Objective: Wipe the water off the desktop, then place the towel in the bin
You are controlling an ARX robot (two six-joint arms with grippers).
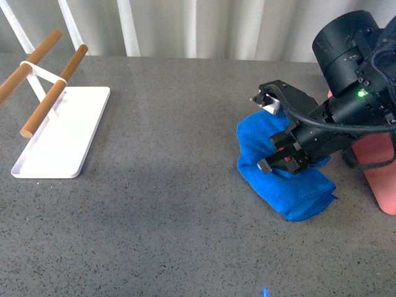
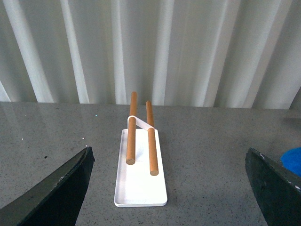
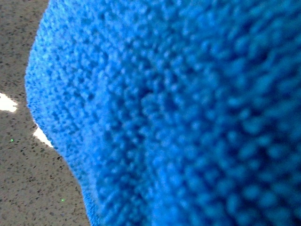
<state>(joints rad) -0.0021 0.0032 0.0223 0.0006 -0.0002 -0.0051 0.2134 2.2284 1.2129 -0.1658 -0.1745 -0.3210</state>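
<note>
**Front view.** The towel (image 1: 303,192) lay bunched on the desk (image 1: 173,185), at the right of the scene and just beside the bin (image 1: 382,179). We saw only part of the bin's pink wall, since the right arm covered the rest. The right tool (image 1: 265,133) sat on the towel with its jaws set wide. One fingertip was at the far edge of the cloth and the other at its near fold, with blue pile between them. We could not tell how hard the fingers bore on the cloth. At the left, well apart from the towel, lay a white tray (image 1: 68,139). Two wooden rods (image 1: 52,102) were held raised above it on a white bracket. A pale ribbed wall (image 1: 216,25) closed the scene behind the desk.

**Left wrist view.** The left tool (image 2: 169,155) hung over the desk with its jaws wide and nothing between them. It faced the tray, and we noted a sliver of blue towel at one edge.

**Right wrist view.** Blurred towel pile, very close, filled nearly the whole frame. A strip of speckled desk showed beside it.
</note>
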